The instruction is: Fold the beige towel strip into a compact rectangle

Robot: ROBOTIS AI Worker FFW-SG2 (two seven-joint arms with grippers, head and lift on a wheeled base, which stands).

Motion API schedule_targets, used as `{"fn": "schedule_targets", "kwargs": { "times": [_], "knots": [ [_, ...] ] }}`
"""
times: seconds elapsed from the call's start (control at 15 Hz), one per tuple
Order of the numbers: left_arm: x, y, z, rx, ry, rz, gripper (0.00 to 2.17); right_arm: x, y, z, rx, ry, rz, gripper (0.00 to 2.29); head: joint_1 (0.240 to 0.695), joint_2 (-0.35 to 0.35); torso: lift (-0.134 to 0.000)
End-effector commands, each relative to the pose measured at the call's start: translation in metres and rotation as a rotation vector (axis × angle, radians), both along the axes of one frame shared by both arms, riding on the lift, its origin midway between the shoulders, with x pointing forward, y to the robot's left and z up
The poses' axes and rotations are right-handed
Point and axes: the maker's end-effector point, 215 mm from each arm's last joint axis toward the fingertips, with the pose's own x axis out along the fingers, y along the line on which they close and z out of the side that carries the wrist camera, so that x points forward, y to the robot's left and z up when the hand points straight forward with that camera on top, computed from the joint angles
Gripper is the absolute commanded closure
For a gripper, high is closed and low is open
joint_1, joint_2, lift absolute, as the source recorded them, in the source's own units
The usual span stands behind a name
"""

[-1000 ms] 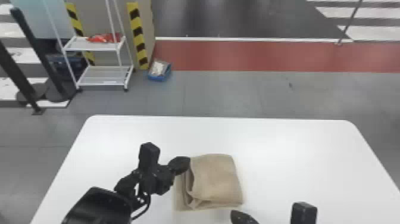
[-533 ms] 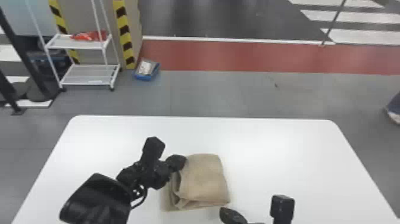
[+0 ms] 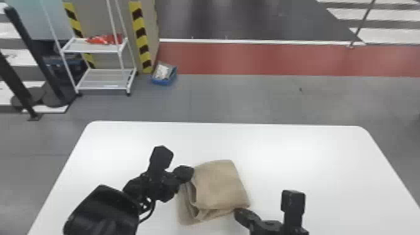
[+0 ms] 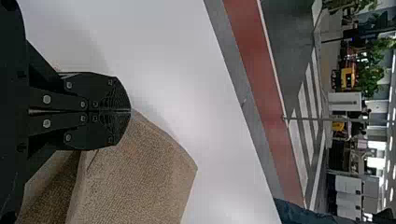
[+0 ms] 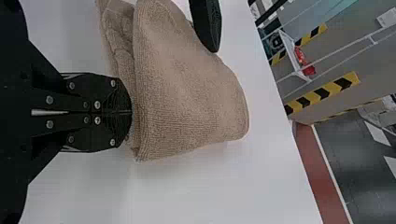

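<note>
Posts, dark and slim (image 3: pixel 34 56), stand at the far left of the head view, on the grey floor (image 3: pixel 234 100) beyond the table. Next to the right comes a white rack (image 3: pixel 103 87) with two shelves, a red bundle (image 3: pixel 104 39) lying on the upper one, and beside it a yellow-and-black striped strip (image 3: pixel 142 40). At the foot of that strip sits a small blue box (image 3: pixel 164 82) with something pale inside

Nearer, over the white table (image 3: pixel 328 156), the left gripper (image 3: pixel 186 173) has its fingers together, their tips touching the towel at its far left corner; whether cloth is pinched between them I cannot tell. Then the beige towel (image 3: pixel 218 184), folded in layers on the table between the two grippers, its smooth upper layer lying toward the right and the looser edges of the lower layers showing along the left and near sides

To the right of that, the right gripper (image 3: pixel 239 213) is at the towel's near right corner, fingers together and tips against the folded edge; again I cannot tell if they grip any cloth
</note>
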Motion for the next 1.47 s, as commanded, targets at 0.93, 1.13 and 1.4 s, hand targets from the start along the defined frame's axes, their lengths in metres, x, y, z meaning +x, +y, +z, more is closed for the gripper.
{"fn": "schedule_targets", "kwargs": {
  "times": [0.93,1.13,1.4],
  "knots": [
    [-0.096,0.043,0.019,-0.071,0.111,0.071,1.63,0.102,0.009,0.031,-0.06,-0.015,0.041,1.6,0.695,0.067,0.0],
    [-0.091,0.052,0.028,-0.078,0.086,0.09,1.63,0.083,0.014,0.021,-0.029,0.079,0.095,1.59,0.695,0.069,0.0],
    [-0.07,0.062,0.043,-0.095,-0.021,0.121,1.63,0.046,-0.015,-0.002,0.031,0.127,0.061,1.59,0.695,0.085,0.0]
  ]
}}
